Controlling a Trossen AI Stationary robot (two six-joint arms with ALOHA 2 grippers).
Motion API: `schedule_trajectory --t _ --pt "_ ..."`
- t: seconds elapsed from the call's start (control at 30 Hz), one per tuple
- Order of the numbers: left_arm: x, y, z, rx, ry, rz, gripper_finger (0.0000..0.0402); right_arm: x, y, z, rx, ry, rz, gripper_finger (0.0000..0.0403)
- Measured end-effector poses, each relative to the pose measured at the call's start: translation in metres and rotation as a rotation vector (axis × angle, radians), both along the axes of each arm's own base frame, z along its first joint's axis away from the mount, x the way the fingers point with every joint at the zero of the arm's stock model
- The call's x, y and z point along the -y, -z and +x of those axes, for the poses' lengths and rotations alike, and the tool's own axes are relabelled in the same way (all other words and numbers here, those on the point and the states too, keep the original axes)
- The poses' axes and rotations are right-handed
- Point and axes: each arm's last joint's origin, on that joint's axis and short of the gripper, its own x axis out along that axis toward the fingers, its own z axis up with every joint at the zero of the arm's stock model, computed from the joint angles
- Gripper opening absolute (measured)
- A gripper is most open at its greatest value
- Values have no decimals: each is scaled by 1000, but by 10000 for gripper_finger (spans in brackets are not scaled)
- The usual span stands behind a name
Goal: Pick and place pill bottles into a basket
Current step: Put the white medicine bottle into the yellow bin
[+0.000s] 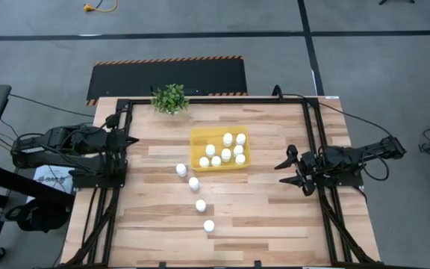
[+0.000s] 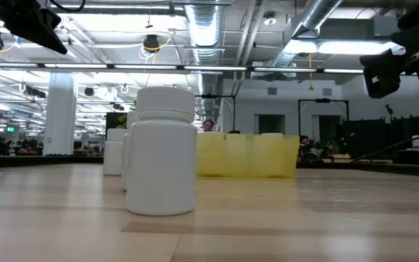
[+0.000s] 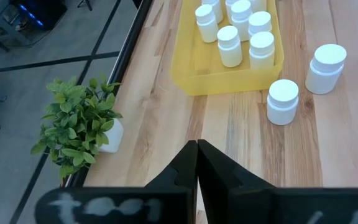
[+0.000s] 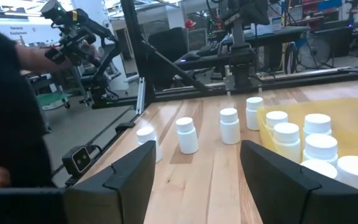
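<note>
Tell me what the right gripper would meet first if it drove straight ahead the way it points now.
Probably nothing in or around the shallow bright-yellow rectangular tray. The right gripper, fingers open, waits at the table's right edge pointing left across the wood, roughly level with the tray's near wall. It is held high, so it would pass well above the tray's small white capped pill bottles.

The table (image 1: 260,217) has a top of light wooden planks bordered by a black frame. A small green leafy plant (image 1: 170,98) (in a white pot, as the left wrist view shows) stands at the table's far edge. A black mat (image 1: 166,78) with striped hazard edging lies on the grey floor just beyond the plant. A yellow cable (image 1: 99,7) lies on the floor farther beyond the mat.
</note>
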Motion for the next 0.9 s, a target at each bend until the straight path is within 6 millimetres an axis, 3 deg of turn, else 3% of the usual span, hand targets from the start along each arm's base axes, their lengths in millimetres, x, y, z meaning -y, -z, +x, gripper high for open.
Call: schedule_trajectory --t 0.7,0.9 --pt "2 -4 4 51 74 -38 0 0 0 0 -1 0 0 226" --pt "1 -12 12 157 31 -47 0 0 0 0 -1 0 0 226"
